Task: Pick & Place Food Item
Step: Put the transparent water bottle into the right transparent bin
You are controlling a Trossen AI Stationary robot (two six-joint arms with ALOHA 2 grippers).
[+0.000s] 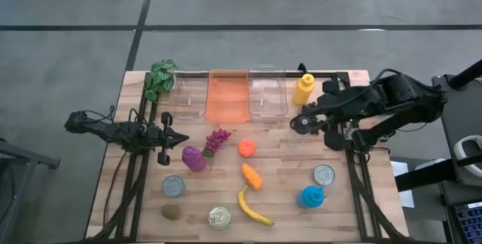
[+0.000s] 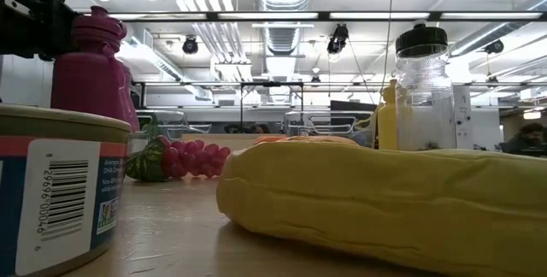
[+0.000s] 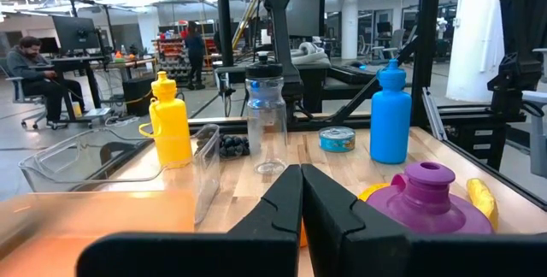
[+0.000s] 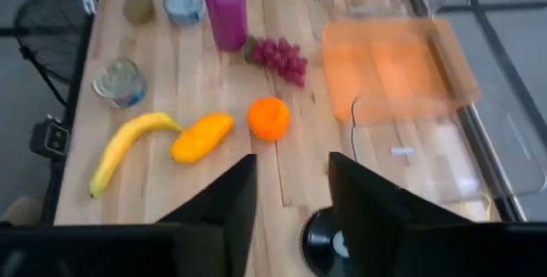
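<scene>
Food items are lying out past my right gripper (image 4: pixel 291 204), whose fingers are standing apart with nothing between them, above a clear bottle's black cap (image 4: pixel 329 241). Beyond that cap I'm seeing the orange (image 4: pixel 268 117), then the mango (image 4: pixel 202 136) and banana (image 4: pixel 126 145) beside it. My left gripper (image 3: pixel 301 193) is sitting closed and empty near the purple bottle (image 3: pixel 432 197).

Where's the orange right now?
In the high view, the orange sits mid-table, just right of the grapes and above the mango.
</scene>
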